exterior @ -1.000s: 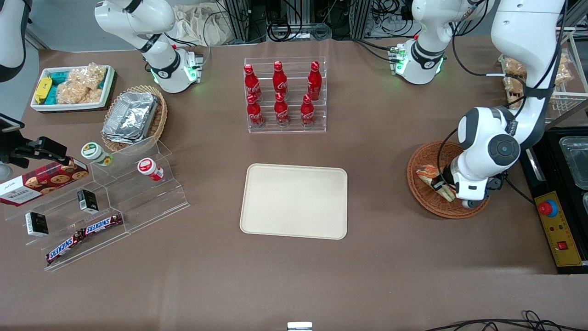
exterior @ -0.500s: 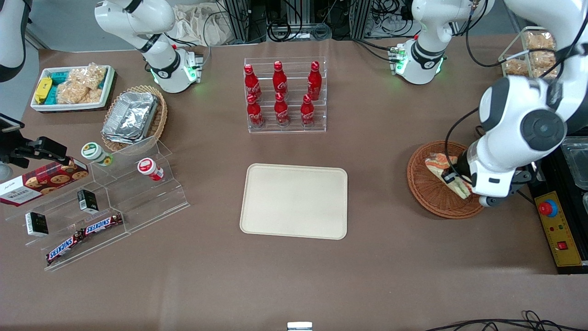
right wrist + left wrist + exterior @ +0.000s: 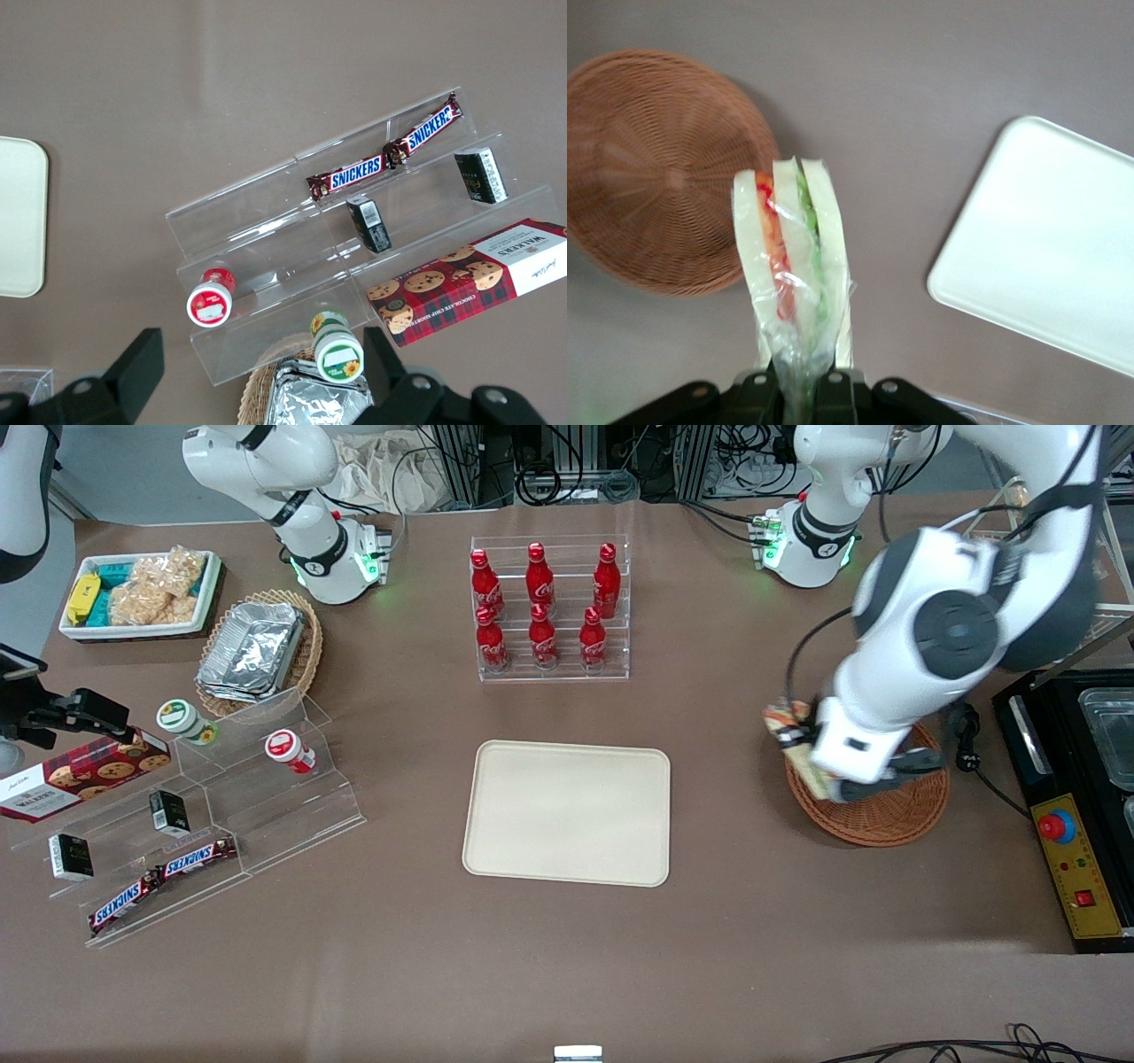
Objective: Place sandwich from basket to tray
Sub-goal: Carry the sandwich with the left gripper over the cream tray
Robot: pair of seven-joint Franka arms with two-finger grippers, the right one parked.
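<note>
My left gripper (image 3: 802, 748) is shut on the sandwich (image 3: 793, 266), a plastic-wrapped wedge of pale bread with orange, red and green layers. It holds the sandwich (image 3: 793, 731) in the air above the basket's rim on the tray's side. The reddish-brown wicker basket (image 3: 895, 815) is empty; it also shows in the left wrist view (image 3: 656, 168). The cream tray (image 3: 567, 812) lies flat and bare at mid-table, toward the parked arm's end from the gripper. The tray (image 3: 1050, 243) shows in the left wrist view too.
A clear rack of red cola bottles (image 3: 545, 607) stands farther from the front camera than the tray. A black box with a red button (image 3: 1063, 833) lies beside the basket. A clear stepped stand (image 3: 204, 815) with snacks stands toward the parked arm's end.
My left gripper has lifted the sandwich out of the basket and carried it toward the tray, to above the basket's rim. The arm has swung up and over the basket.
</note>
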